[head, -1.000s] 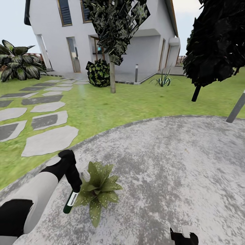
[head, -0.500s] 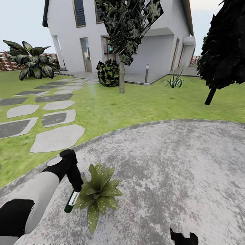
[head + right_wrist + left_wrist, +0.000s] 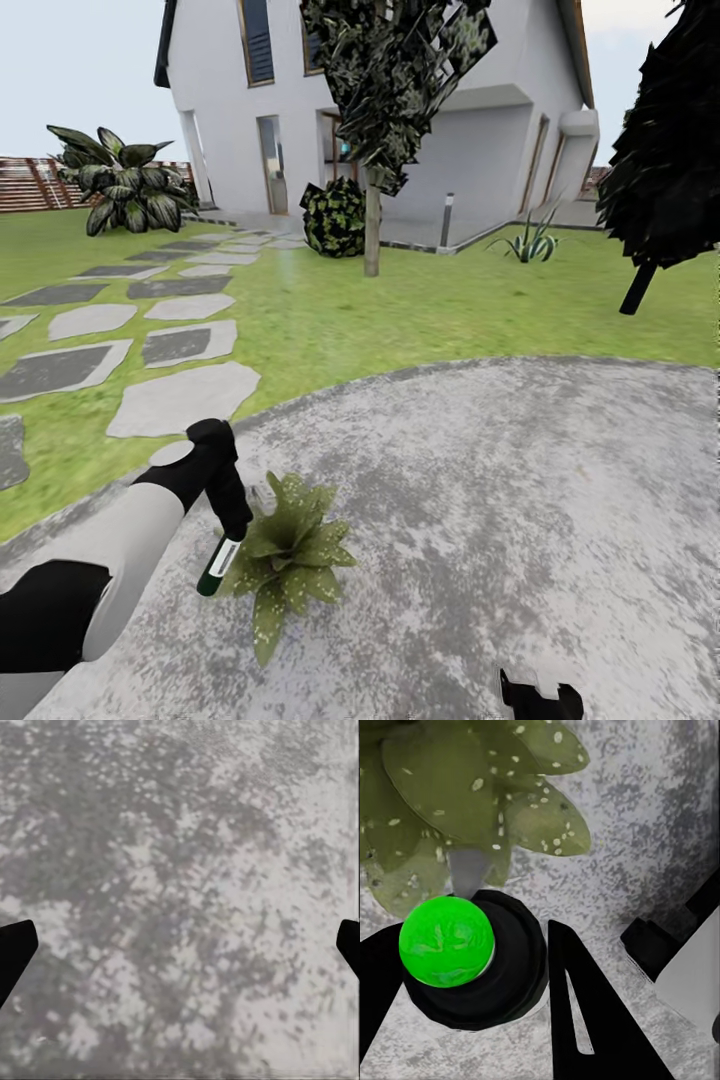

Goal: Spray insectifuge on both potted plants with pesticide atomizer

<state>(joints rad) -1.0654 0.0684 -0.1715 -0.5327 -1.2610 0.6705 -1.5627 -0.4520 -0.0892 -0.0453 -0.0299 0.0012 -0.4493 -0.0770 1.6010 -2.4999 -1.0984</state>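
Holdings, largest first: white two-storey house (image 3: pixel 400 110) at the far end of the lawn (image 3: pixel 420 310); dark tree (image 3: pixel 670 150) far right; slimmer tree (image 3: pixel 372 235) with a round bush (image 3: pixel 335 217) at its foot, far centre; broad-leaved shrub (image 3: pixel 125 185) far left by a slat fence (image 3: pixel 35 183); stepping stones (image 3: pixel 185 395) across the left lawn; round grey stone patio (image 3: pixel 520 500), near, under me. On the patio, near left: one potted plant (image 3: pixel 287 560), a spotted rosette whose pot is hidden under the leaves. My left gripper (image 3: pixel 232 528) is clamped on the pesticide atomizer (image 3: pixel 215 568), which hangs tilted downward just beside the plant's left leaves; its green end (image 3: pixel 446 940) shows between my fingers. My right gripper (image 3: pixel 540 697), near right above bare patio, has its fingers (image 3: pixel 15 952) spread wide, holding nothing.
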